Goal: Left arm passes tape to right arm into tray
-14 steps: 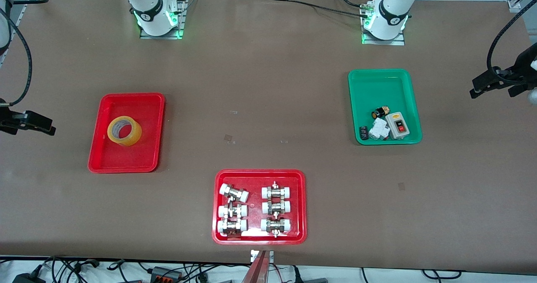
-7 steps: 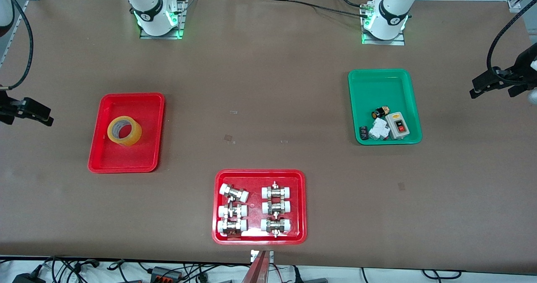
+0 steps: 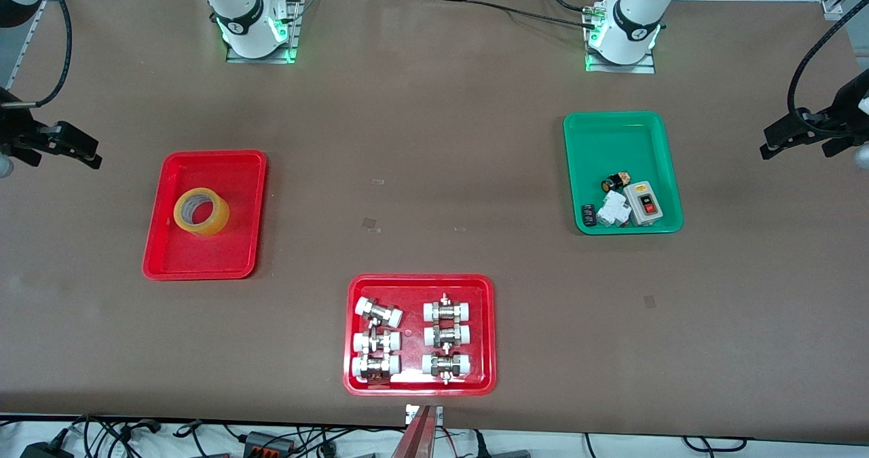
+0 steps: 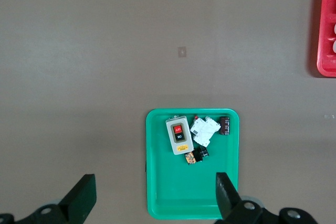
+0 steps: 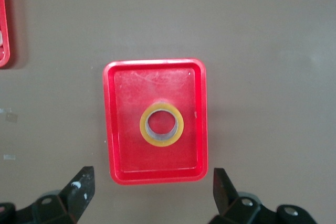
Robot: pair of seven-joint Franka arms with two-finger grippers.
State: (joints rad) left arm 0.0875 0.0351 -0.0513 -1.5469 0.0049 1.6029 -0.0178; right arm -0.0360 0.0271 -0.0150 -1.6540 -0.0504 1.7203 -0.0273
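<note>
The yellow tape [image 3: 217, 219] lies flat in the plain red tray [image 3: 204, 254] toward the right arm's end of the table. The right wrist view looks straight down on the tape [image 5: 161, 141] and the tray [image 5: 126, 166]. My right gripper [image 3: 85, 151] hangs open and empty over bare table beside that tray, at the table's end. Its fingers spread wide in its wrist view, gripper [image 5: 152, 178]. My left gripper [image 3: 774, 142] waits open and empty over the left arm's end of the table, beside the green tray, gripper [image 4: 153, 182].
A green tray [image 3: 611, 139] holds a grey switch box and small electrical parts; it shows in the left wrist view as the green tray [image 4: 178, 192]. A wider red tray [image 3: 421, 280] with several metal fittings sits near the front camera's edge.
My right gripper has moved toward the robots' bases side, staying at the table's end beside the red tray. The tape and the left arm have not moved.
</note>
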